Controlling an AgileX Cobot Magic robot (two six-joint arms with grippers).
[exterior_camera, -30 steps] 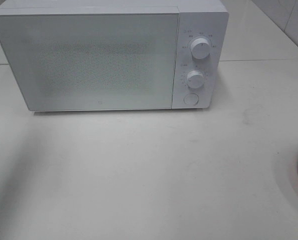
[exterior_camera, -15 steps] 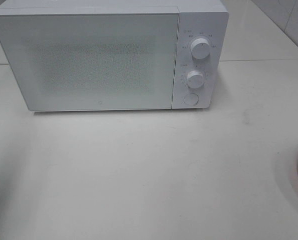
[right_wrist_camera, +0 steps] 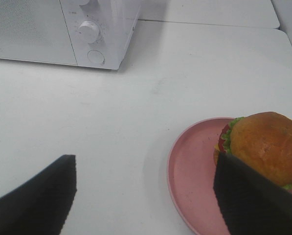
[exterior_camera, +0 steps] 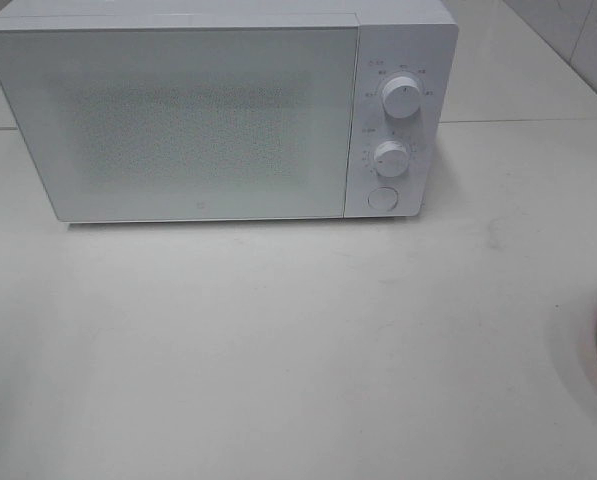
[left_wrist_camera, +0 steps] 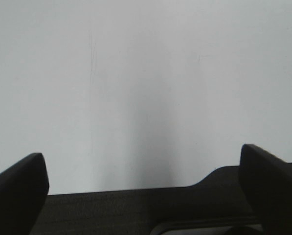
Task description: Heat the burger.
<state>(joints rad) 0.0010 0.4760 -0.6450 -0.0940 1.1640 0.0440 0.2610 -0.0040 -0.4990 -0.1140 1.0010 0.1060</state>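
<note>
Right wrist: burger (right_wrist_camera: pixel 265 147) on pink plate (right_wrist_camera: pixel 194 174) beside open right end effector (right_wrist_camera: pixel 146 196).

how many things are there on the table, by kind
microwave: 1
burger: 1
pink plate: 1
total: 3

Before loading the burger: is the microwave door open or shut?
Shut. The microwave door sits flush with the control panel, no gap showing; the burger is on the pink plate.
</note>
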